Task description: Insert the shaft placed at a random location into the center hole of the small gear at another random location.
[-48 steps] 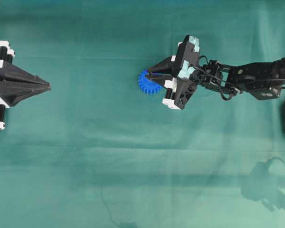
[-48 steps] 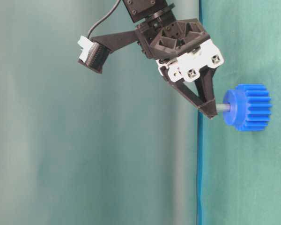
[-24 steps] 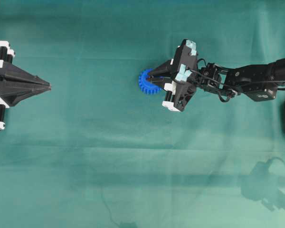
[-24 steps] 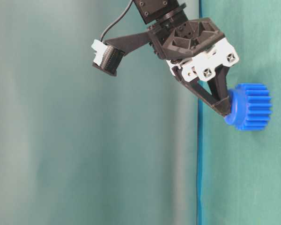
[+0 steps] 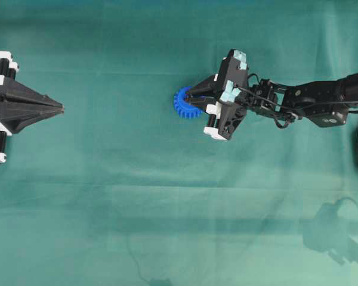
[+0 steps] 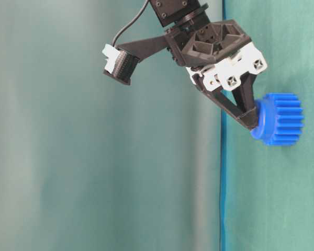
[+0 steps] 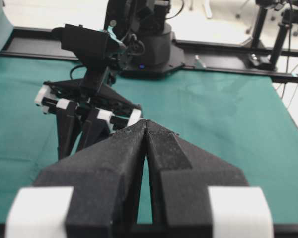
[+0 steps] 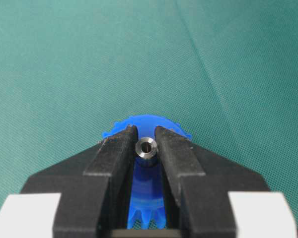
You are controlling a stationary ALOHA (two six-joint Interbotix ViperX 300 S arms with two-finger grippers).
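On the left of the overhead view, the left gripper (image 5: 61, 108) rests at the edge of the green surface (image 5: 137, 196), well apart from the work. Its two jaws are pressed together, with only a hairline between them in its own wrist view, and they hold nothing.

Near the middle lies the small gear (image 5: 185, 105), bright blue, flat on the surface with its hub facing up. The right gripper (image 5: 190, 95) comes from the right and its tips are directly over the hub. In the right wrist view the shaft (image 8: 147, 148) stands between the two fingers (image 8: 114, 153), its shiny round end toward the camera. The jaws are narrow, and a thin gap seems to show on each side of the shaft, so I cannot tell if they clamp it or have just let it go. In the table-level view no bare length of the shaft shows between the tips and the hub (image 6: 261, 125), so I judge that it sits deep in the center hole, which is itself hidden.

What could go wrong: if one finger drags on the shaft while the gripper lifts away, it may pull it out or tip the light gear. A sideways move could also push the gear along the cloth.

No brand, label or writing can be read in any view.
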